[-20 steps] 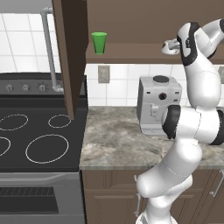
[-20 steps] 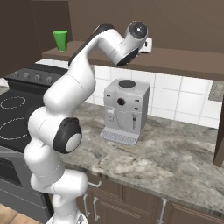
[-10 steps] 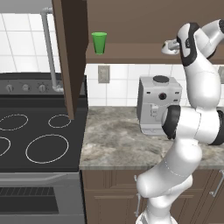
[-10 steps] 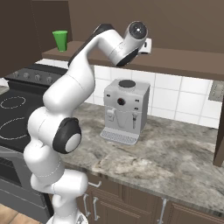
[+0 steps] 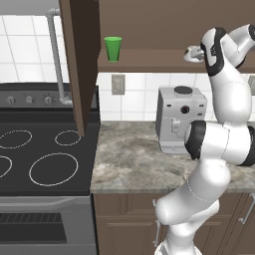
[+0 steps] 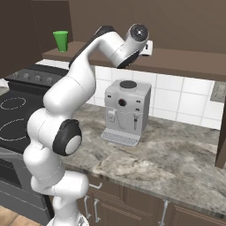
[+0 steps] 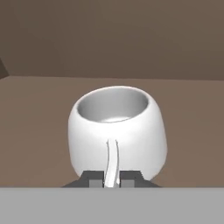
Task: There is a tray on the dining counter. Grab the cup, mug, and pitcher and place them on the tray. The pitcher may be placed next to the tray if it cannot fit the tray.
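The white mug (image 7: pixel 117 131) stands on a brown wall shelf (image 5: pixel 149 59), its thin handle facing my hand. My gripper (image 7: pixel 111 177) is shut on that handle, and the dark fingertips (image 7: pixel 92 177) press it from both sides. In the left base view the mug (image 5: pixel 191 54) sits at the shelf's right part, just left of my raised hand. The right base view has the mug (image 6: pixel 148 47) peeking out past my wrist. The green cup (image 5: pixel 113 48) stands upright further left on the same shelf, also seen as the cup (image 6: pixel 60 40). The tray, dining counter and pitcher are out of view.
A grey coffee machine (image 5: pixel 178 118) stands on the marbled kitchen counter (image 5: pixel 129 159) below the shelf. A black stove (image 5: pixel 40 159) lies to the left. An open brown cabinet door (image 5: pixel 79 60) hangs between stove and shelf. A plain brown panel rises behind the shelf.
The fingers have gone from open to shut on the mug's handle. The arm and the mug have stayed where they were.
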{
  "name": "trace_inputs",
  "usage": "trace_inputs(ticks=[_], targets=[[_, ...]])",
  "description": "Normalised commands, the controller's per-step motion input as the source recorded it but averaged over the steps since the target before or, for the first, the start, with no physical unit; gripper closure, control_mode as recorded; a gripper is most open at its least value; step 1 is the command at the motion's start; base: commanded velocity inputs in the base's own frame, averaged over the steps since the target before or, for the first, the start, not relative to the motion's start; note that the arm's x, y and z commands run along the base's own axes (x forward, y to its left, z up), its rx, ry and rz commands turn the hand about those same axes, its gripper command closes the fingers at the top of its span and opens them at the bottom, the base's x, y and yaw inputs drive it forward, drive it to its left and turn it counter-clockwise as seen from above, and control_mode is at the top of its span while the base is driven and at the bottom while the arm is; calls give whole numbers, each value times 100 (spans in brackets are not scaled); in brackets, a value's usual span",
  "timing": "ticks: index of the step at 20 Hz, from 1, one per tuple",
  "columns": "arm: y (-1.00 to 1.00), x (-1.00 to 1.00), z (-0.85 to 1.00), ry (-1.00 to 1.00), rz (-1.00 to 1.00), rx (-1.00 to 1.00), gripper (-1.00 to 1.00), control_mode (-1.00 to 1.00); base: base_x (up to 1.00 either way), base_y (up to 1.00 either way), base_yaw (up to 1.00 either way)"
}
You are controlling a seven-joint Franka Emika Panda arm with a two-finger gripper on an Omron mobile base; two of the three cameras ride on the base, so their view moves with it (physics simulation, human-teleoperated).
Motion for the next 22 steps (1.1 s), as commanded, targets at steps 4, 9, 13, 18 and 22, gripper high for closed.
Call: trace_inputs(ticks=[4, 9, 13, 18, 22], targets=[[0, 2, -11, 0, 0, 0, 100, -100, 0, 0, 0], [0, -5, -4, -1, 0, 0, 100, -100, 0, 0, 0], [0, -39, 12, -3, 1, 0, 100, -100, 0, 0, 0], [0, -52, 20, -1, 1, 0, 100, -100, 0, 0, 0], [4, -66, 11, 0, 4, 0, 100, -100, 0, 0, 0]])
